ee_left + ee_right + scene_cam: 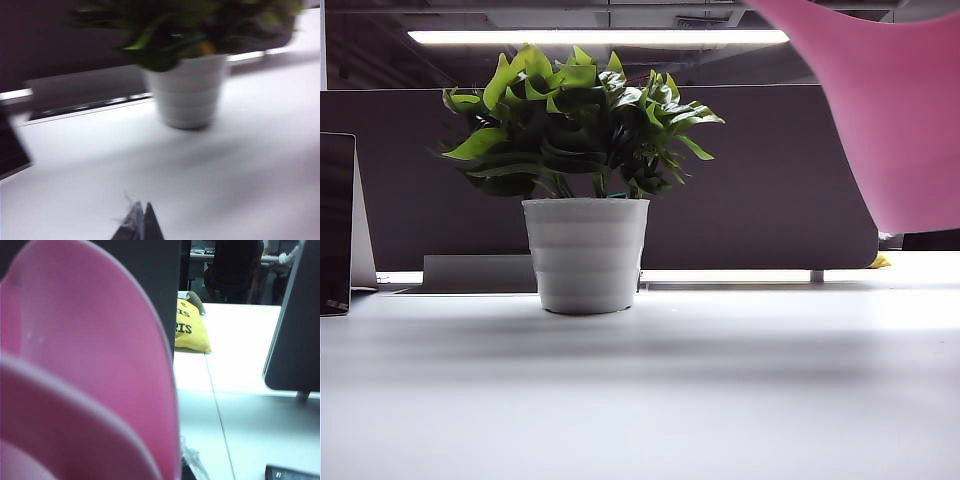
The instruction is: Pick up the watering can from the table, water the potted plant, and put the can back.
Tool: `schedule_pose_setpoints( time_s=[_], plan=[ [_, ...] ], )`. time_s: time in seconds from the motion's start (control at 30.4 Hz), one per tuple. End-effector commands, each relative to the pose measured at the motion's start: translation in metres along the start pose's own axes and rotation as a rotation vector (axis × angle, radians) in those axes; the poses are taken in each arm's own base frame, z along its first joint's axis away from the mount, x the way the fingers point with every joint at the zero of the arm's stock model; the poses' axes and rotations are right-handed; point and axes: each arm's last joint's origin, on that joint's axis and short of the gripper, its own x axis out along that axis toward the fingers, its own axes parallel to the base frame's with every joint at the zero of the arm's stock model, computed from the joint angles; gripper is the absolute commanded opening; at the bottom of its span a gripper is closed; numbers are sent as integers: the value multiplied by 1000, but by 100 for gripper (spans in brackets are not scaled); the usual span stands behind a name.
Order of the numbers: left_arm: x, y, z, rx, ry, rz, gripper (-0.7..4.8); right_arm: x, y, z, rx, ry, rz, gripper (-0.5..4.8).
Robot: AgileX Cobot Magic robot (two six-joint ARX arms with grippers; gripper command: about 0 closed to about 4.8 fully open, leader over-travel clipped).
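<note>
watering can (900,110) aloft, potted plant (585,200) (upright) on table (640,390)

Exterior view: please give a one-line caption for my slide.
Pink watering can raised off the table, up right of the potted plant.

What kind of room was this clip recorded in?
Probably an open-plan office or lab: dark partition panels stand behind the table, a long ceiling light runs overhead, and a person sits at a desk beyond the potted plant's table.
</note>
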Motion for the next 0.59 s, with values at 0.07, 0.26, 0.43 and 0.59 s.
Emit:
schedule_pose_setpoints(
  time_s=[0.07,0.26,0.43,0.59],
  plan=[
    [0,4,1,-2,-6,42,-5,7,9,34,-67,-41,19,-6],
    [0,4,1,-2,-5,44,-5,18,32,68,-215,-7,12,-6],
    [0,4,0,-2,-2,43,-5,20,41,92,-292,-8,9,-6],
    [0,5,0,-2,1,54,-5,19,43,115,-339,-40,1,-6]
  ],
)
